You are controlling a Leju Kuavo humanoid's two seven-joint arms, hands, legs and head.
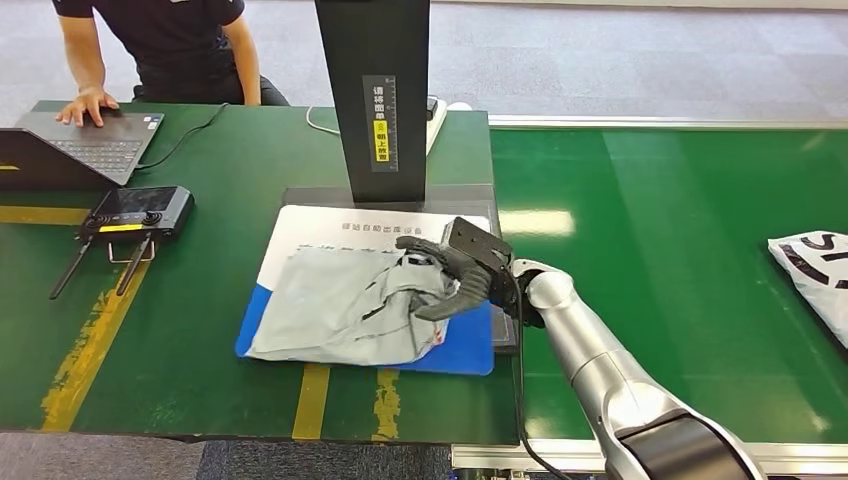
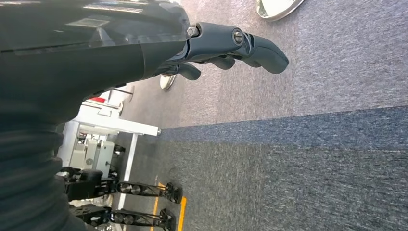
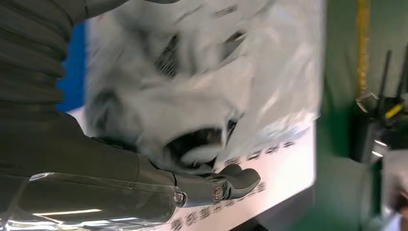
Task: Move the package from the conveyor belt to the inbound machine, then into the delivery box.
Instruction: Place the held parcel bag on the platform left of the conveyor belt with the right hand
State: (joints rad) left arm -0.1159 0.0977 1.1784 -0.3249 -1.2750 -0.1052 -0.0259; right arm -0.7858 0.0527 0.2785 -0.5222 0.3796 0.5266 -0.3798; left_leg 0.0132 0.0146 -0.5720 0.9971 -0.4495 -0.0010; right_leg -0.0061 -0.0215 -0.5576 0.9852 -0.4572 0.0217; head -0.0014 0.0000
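A crumpled grey package (image 1: pixel 340 305) lies on the blue and white mat (image 1: pixel 466 352) of the inbound machine, below its black post (image 1: pixel 375 90). My right hand (image 1: pixel 455 275) reaches in from the conveyor side and grips the package's bunched right edge, fingers on top and thumb below. Up close in the right wrist view, the grey package (image 3: pixel 192 86) is gathered against the right hand (image 3: pixel 101 159), and the picture is blurred. My left hand (image 2: pixel 216 48) hangs over the carpet floor and holds nothing, its fingers loosely bent.
The green conveyor belt (image 1: pixel 660 250) runs to the right, with a white printed package (image 1: pixel 815 275) at its far right edge. On the green table lie a laptop (image 1: pixel 85 145) and a black controller (image 1: pixel 135 212). A person (image 1: pixel 170 40) sits behind, one hand on the laptop.
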